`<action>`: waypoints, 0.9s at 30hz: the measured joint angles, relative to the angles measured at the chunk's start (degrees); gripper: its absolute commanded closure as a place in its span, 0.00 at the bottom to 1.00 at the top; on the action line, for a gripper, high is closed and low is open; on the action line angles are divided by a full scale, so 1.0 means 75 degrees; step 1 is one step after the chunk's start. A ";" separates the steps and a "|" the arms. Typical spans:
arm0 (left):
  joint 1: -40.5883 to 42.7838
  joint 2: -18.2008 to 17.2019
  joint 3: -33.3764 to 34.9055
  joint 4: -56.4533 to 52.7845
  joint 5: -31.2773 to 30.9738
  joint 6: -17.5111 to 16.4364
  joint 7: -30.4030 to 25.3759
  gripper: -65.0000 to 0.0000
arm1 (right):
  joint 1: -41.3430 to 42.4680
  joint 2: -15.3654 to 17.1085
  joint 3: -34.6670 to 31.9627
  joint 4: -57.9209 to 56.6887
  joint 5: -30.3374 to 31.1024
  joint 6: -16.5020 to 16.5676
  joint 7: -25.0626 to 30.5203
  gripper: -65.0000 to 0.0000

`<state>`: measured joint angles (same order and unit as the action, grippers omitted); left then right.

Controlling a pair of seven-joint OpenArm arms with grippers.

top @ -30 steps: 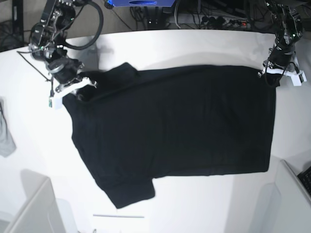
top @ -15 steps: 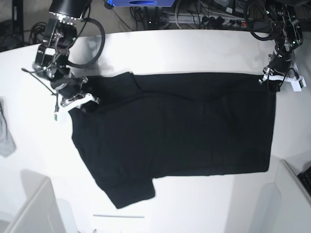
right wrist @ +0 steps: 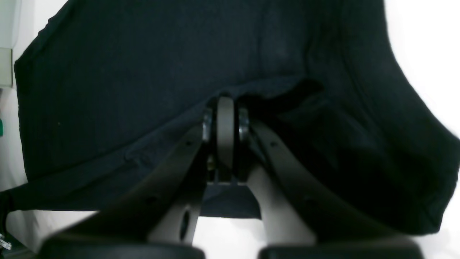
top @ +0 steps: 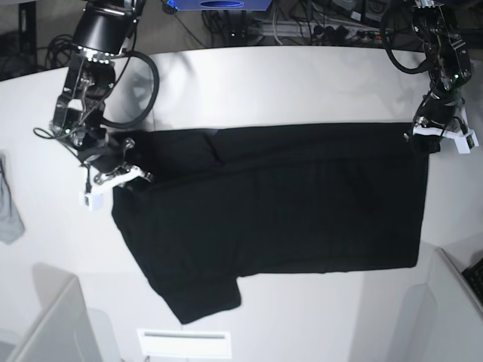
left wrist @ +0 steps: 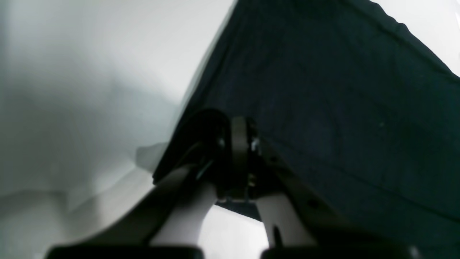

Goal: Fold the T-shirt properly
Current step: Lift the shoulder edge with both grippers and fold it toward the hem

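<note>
My left gripper [top: 433,140] pinches the T-shirt [top: 272,219] near the bench's right edge | my right gripper [top: 115,178] pinches its left end.

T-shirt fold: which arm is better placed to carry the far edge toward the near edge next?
Neither alone. The right gripper is shut on the T-shirt at its sleeve-end corner, and the left gripper is shut on the opposite far corner, so probably both move together.
</note>
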<state>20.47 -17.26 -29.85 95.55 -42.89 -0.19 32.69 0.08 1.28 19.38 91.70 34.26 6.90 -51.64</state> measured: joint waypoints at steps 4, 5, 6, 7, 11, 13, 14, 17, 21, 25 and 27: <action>-0.0172 -0.0009 0.0000 -0.0207 -0.0009 -0.0006 -0.0041 1.00 | 0.0219 0.0017 0.0000 -0.0326 -0.0020 0.0000 0.0032 1.00; -0.0163 -0.0006 0.0000 -0.0245 -0.0006 -0.0006 -0.0032 1.00 | 0.0294 0.0012 0.0000 -0.0411 -0.0026 0.0000 0.0023 1.00; -0.0143 0.0000 0.0000 -0.0274 -0.0003 -0.0003 -0.0032 1.00 | 0.0326 0.0012 0.0000 -0.0449 -0.0017 0.0000 0.0023 1.00; -0.0143 0.0003 0.0000 -0.0280 -0.0003 0.0000 0.0017 1.00 | 0.0347 0.0015 0.0000 -0.0452 -0.0006 0.0000 0.0020 1.00; -0.0303 -0.0009 0.0000 -0.0277 -0.0006 -0.0003 -0.0023 1.00 | 0.0405 0.0184 -0.0335 -0.0458 -0.0035 -0.0009 0.0082 1.00; -0.0318 -0.0006 0.0000 -0.0277 -0.0003 -0.0006 -0.0038 1.00 | 0.0460 0.0256 -0.0618 -0.0466 -0.0029 -0.0009 0.0052 1.00; -0.0315 -0.0006 0.0000 -0.0280 -0.0003 -0.0006 -0.0035 1.00 | 0.0501 0.0265 -0.0699 -0.0478 -0.0009 -0.0003 0.0052 1.00; -0.0431 -0.0009 -0.0003 -0.0437 -0.0006 0.0000 -0.0038 1.00 | 0.0577 0.0256 -0.0702 -0.0478 -0.0003 -0.0003 0.0076 1.00; -0.0574 -0.0009 0.0026 -0.0612 0.0012 -0.0006 -0.0038 1.00 | 0.0644 0.0312 -0.0699 -0.0481 -0.0023 -0.0003 0.0058 1.00; -0.0589 -0.0009 0.0035 -0.0694 0.0003 0.0000 -0.0038 1.00 | 0.0676 0.0300 -0.0772 -0.0490 -0.0012 -0.0003 0.0073 1.00; -0.0595 -0.0009 0.0035 -0.0694 0.0000 -0.0003 -0.0035 1.00 | 0.0737 0.0291 -0.0769 -0.0729 0.0020 0.0000 0.0073 1.00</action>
<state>16.01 -17.32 -29.58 90.35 -42.89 -0.21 32.42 5.61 3.46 13.61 86.24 34.41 6.90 -51.09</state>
